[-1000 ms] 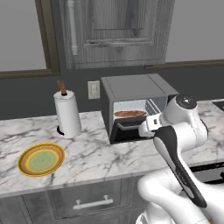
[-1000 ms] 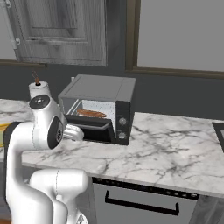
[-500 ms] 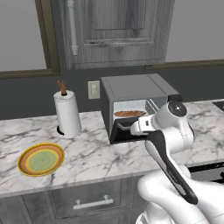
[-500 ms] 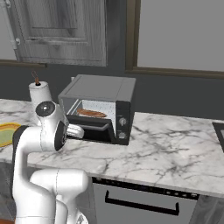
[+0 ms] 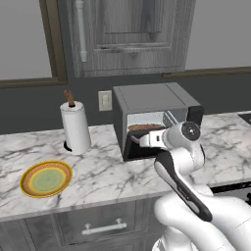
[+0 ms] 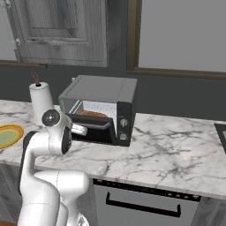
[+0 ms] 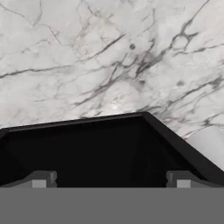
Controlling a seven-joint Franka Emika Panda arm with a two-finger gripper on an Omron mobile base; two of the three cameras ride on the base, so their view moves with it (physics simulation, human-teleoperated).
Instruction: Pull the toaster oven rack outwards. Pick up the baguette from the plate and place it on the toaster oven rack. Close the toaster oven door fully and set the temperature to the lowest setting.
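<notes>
At the toaster oven door (image 5: 142, 148), the open, empty gripper (image 7: 109, 179) has swung closer; baguette (image 5: 145, 127) loaded, closing follows

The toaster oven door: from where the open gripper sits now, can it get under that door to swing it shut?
Probably yes. The gripper sits right at the lowered toaster oven door, fingers apart above the dark panel, and the marble counter beyond its edge lies bare.
</notes>
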